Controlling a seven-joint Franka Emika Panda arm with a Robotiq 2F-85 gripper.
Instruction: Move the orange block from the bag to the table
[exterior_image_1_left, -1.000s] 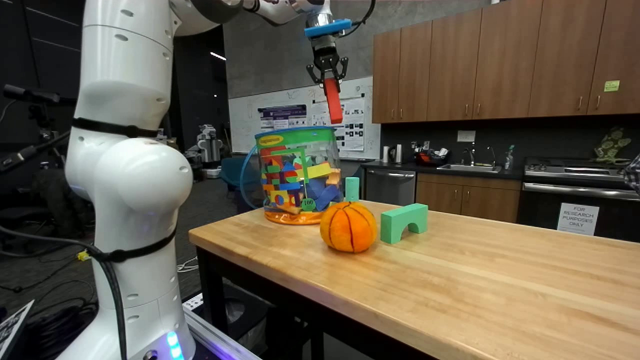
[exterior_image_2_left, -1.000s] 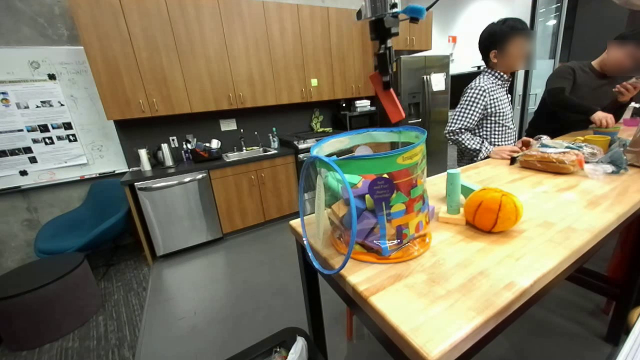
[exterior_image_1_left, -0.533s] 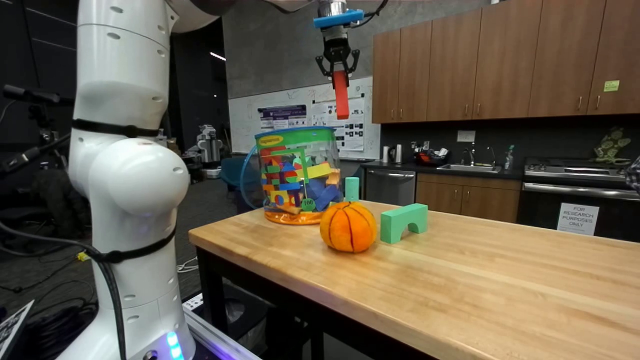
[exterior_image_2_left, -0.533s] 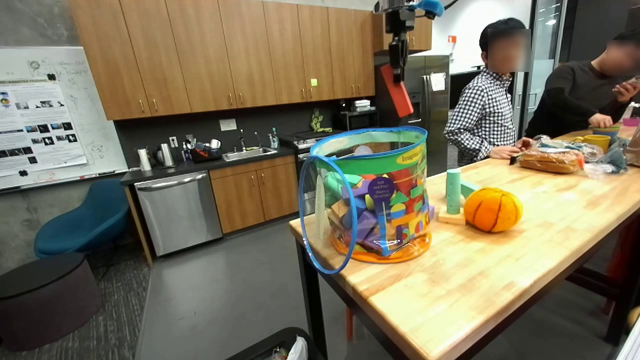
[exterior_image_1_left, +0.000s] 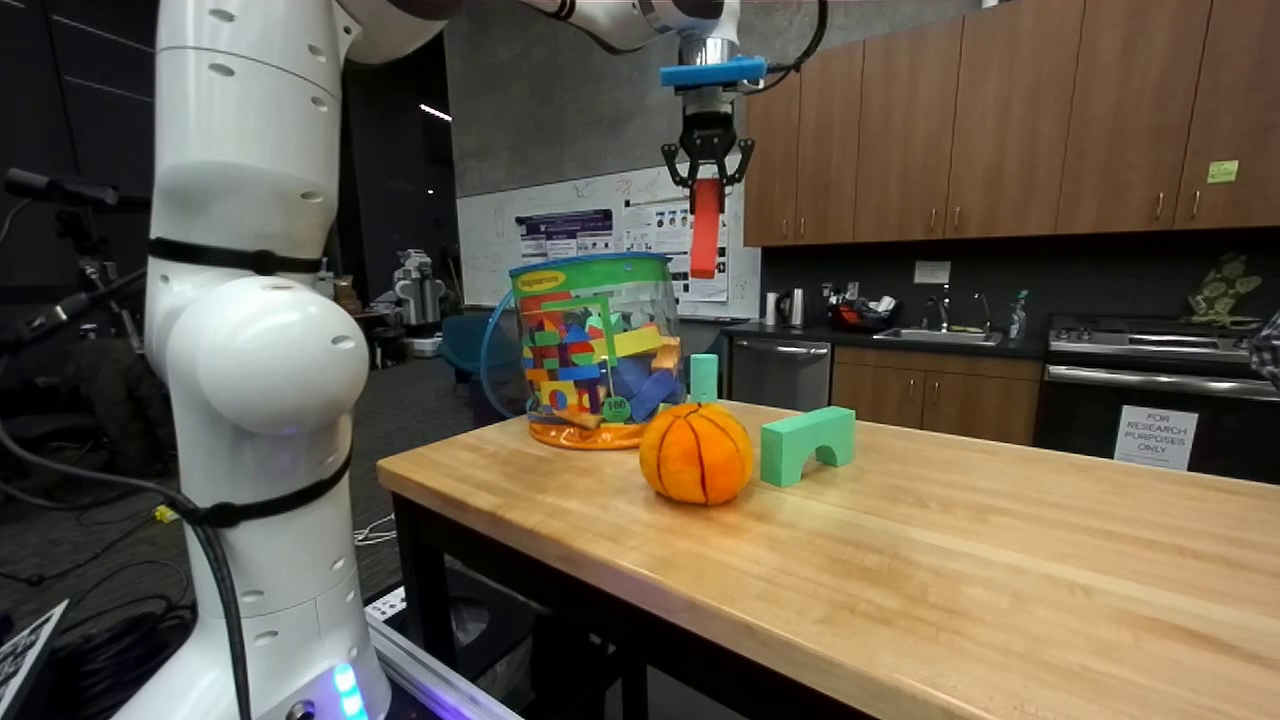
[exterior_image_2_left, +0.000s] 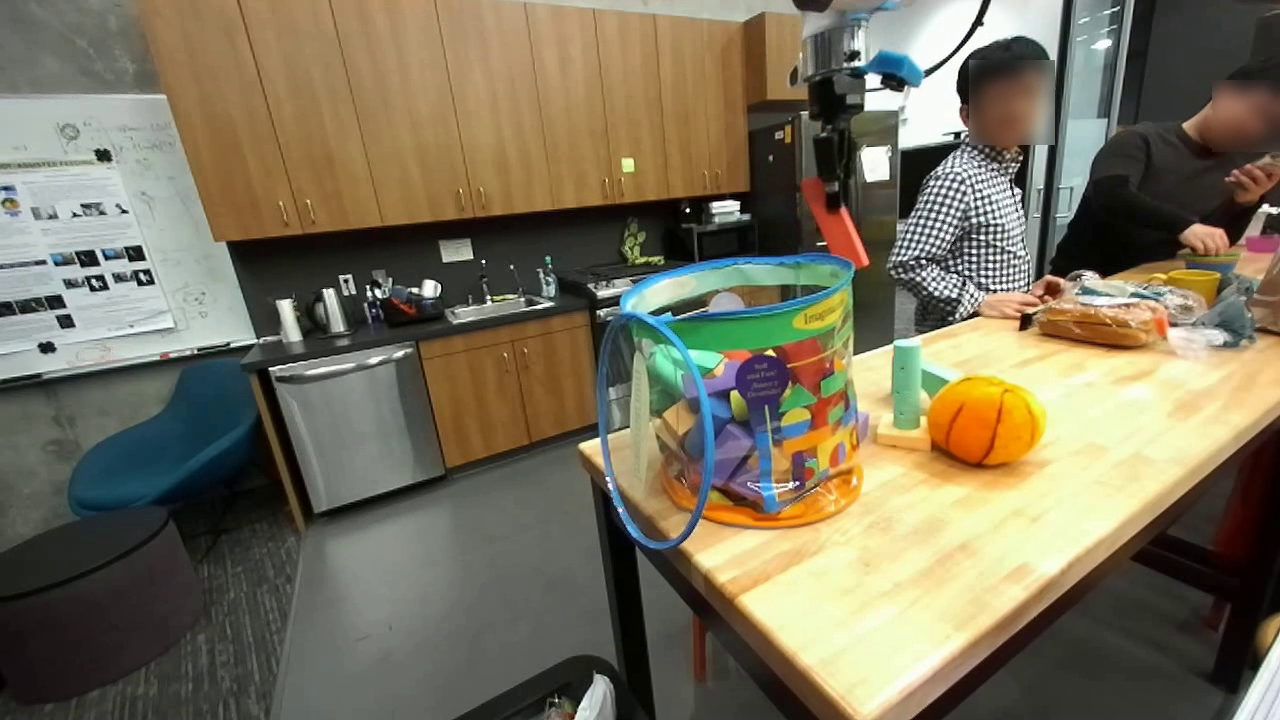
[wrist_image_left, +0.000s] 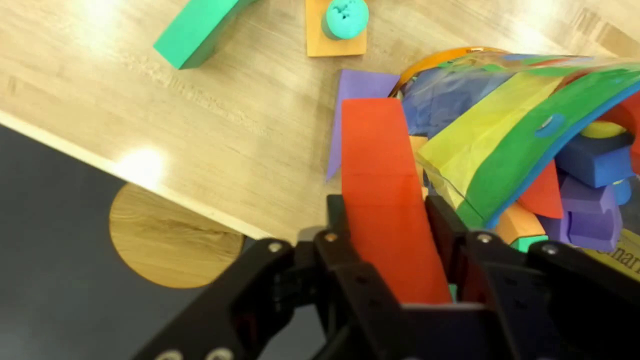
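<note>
The orange block (exterior_image_1_left: 705, 235), a long red-orange bar, hangs from my gripper (exterior_image_1_left: 707, 190), which is shut on its upper part. In an exterior view the block (exterior_image_2_left: 840, 242) is tilted, its lower end just past the bag's rim. The wrist view shows the block (wrist_image_left: 377, 150) between both fingers of the gripper (wrist_image_left: 388, 204). The clear bag (exterior_image_1_left: 600, 272), full of multicoloured blocks, stands open on the table (exterior_image_1_left: 980, 570). Its green rim band shows in both exterior views (exterior_image_2_left: 755, 322); in the wrist view the bag (wrist_image_left: 530, 145) lies to the right of the block.
An orange ball (exterior_image_1_left: 697, 455) sits near the bag, with a green arch block (exterior_image_1_left: 808, 445) beside it. A teal cylinder (exterior_image_2_left: 907, 385) stands on a light-orange square block (wrist_image_left: 336, 46). A purple block (wrist_image_left: 362, 86) lies against the bag. Two people stand by packaged food (exterior_image_2_left: 1100, 318).
My gripper has moved to the right in both exterior views with the block, away from over the bag, and is lower than half a second ago. The bag and table things have not moved.
</note>
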